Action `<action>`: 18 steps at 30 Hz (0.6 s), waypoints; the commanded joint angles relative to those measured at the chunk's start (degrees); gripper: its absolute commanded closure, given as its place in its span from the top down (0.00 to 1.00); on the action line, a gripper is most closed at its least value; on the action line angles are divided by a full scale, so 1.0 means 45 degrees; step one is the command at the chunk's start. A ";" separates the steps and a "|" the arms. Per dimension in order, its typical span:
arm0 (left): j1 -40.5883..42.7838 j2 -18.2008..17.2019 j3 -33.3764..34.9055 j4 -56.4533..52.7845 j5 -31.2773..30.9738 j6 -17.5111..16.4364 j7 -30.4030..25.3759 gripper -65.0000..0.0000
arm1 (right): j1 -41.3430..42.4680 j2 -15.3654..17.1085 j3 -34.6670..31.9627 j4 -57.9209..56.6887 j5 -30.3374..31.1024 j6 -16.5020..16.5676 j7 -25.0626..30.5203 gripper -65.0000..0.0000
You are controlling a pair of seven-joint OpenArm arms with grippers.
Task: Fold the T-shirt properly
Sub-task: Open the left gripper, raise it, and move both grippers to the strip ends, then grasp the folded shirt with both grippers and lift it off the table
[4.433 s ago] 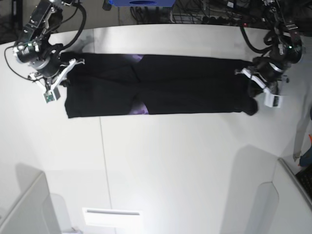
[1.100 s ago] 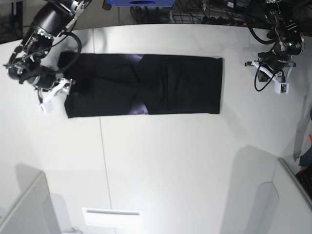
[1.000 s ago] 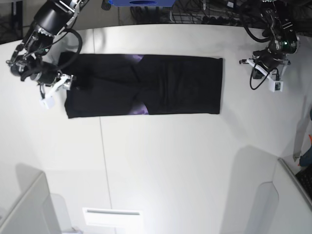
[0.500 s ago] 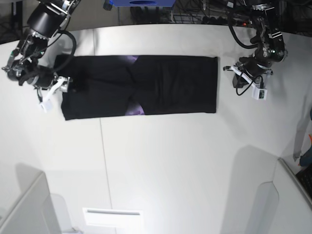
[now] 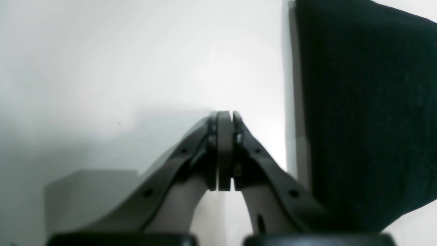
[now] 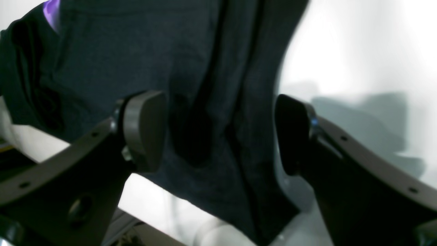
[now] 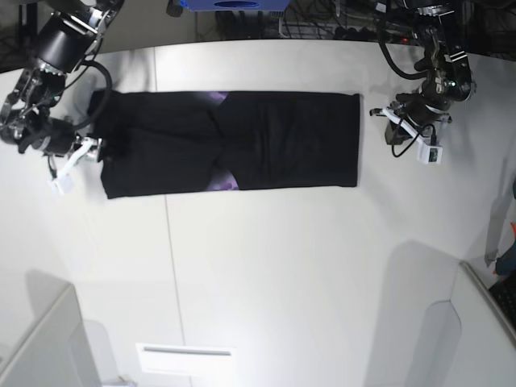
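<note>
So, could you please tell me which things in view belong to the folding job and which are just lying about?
Belonging to the job:
- T-shirt, lying as a long band on the table
- left gripper, shut, beside the shirt
- right gripper, open over the cloth

Lying about:
- blue box
- cables

Matt black knit cloth T-shirt (image 7: 266, 141), smooth glossy white table (image 7: 282, 266)

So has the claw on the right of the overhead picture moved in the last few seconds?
Yes. The left end effector has left the black cloth T-shirt's end and moved lower over the white table.
</note>
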 commanded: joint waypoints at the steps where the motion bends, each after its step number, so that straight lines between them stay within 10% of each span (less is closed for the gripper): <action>1: 0.0063 -0.0040 0.0027 0.0017 0.0349 0.0076 0.0449 0.00 | 0.0187 0.0228 0.0009 -0.0046 0.0194 0.0041 0.0150 0.71; 18: -0.0055 -0.0021 0.1277 0.0037 0.0349 0.0115 0.0429 0.00 | 0.0167 -0.0495 -0.0010 -0.0202 0.0252 0.0060 -0.0143 0.70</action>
